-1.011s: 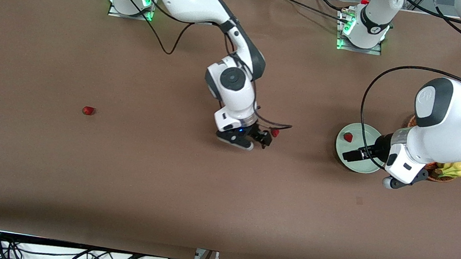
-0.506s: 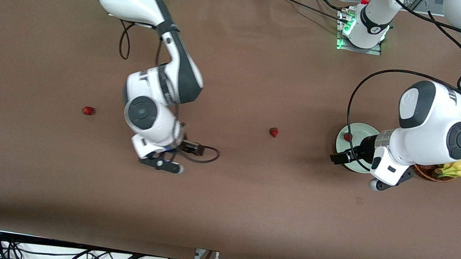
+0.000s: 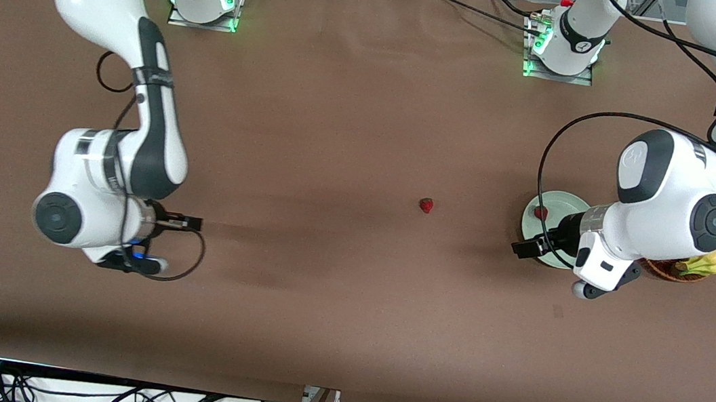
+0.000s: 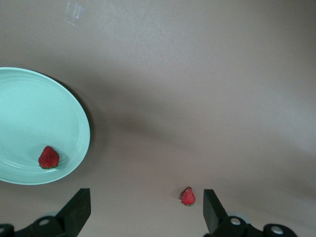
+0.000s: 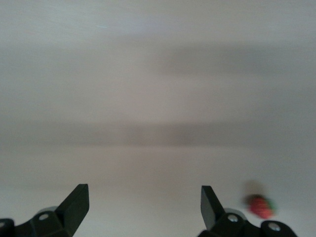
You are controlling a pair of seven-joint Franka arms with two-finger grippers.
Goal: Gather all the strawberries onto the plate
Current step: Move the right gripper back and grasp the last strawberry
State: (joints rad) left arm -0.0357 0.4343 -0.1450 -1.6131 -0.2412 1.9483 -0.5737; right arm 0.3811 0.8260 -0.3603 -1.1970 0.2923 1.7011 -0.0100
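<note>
A pale green plate (image 3: pixel 568 202) lies near the left arm's end of the table and holds one strawberry (image 3: pixel 540 212). Another strawberry (image 3: pixel 426 205) rests on the bare table toward the middle. My left gripper (image 3: pixel 526 248) hangs open over the plate's rim. Its wrist view shows the plate (image 4: pixel 29 113), the berry in it (image 4: pixel 49 157) and the loose berry (image 4: pixel 187 196) close to one finger. My right gripper (image 3: pixel 142 264) is open and empty over the right arm's end of the table. A blurred strawberry (image 5: pixel 260 206) shows just outside its fingers; in the front view that arm hides it.
A brown wicker basket (image 3: pixel 661 267) with bananas (image 3: pixel 712 261) stands beside the plate, mostly under the left arm. Cables loop from both wrists. A small dark mark (image 3: pixel 557 311) is on the brown cover, nearer to the front camera than the plate.
The right arm has swept from beside the middle strawberry out to its own end of the table, covering the berry there. The left gripper has shifted slightly over the plate's rim. Both stayed open.
</note>
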